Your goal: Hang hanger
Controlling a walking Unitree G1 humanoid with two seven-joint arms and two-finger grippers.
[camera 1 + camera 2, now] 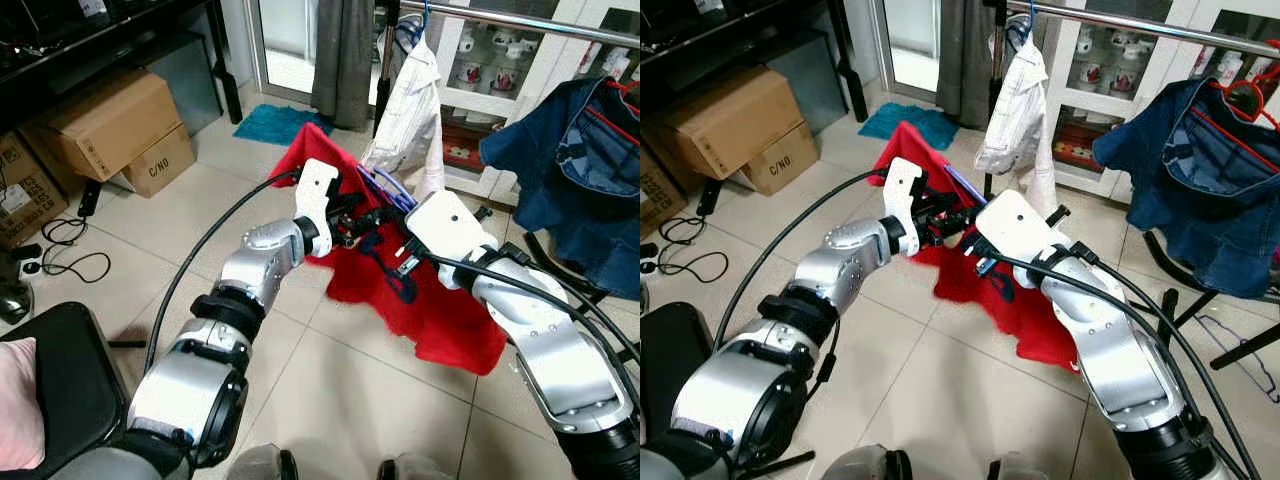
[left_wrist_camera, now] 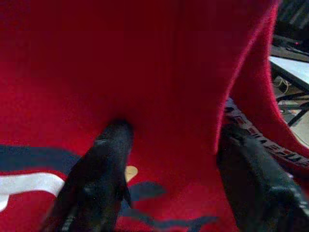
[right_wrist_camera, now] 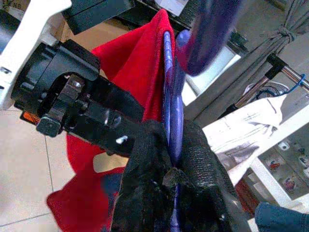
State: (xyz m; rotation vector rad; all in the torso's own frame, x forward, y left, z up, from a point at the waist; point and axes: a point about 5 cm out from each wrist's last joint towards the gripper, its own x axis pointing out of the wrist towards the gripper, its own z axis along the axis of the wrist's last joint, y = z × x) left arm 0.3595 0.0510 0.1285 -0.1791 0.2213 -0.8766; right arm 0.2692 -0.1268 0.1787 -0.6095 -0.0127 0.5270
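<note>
Right fingers (image 3: 164,193): clamped together on the thin purple plastic hanger (image 3: 170,116), steadying it.
Left fingers (image 2: 108,159): apart, pressed into the red knitted garment (image 1: 440,320), probably spreading it over the hanger.
Hanger position: held by the right gripper alone above the tiled floor (image 1: 330,400), short of the silver clothes rail (image 1: 520,22).
Right wrist view: reveals the hanger grip, hidden from the head camera.
Head views: show the rail with a white shirt (image 1: 410,110) and blue denim jacket (image 1: 590,170) hung on it.

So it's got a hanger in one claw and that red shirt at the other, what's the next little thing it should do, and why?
Probably close the left gripper on the red shirt's edge and fit it over the purple hanger. The right gripper is shut on the hanger, the left gripper is spread open against the red shirt, and the metal rail, for afterwards, sits higher and further ahead, with a white shirt and a denim jacket already hanging there.
</note>
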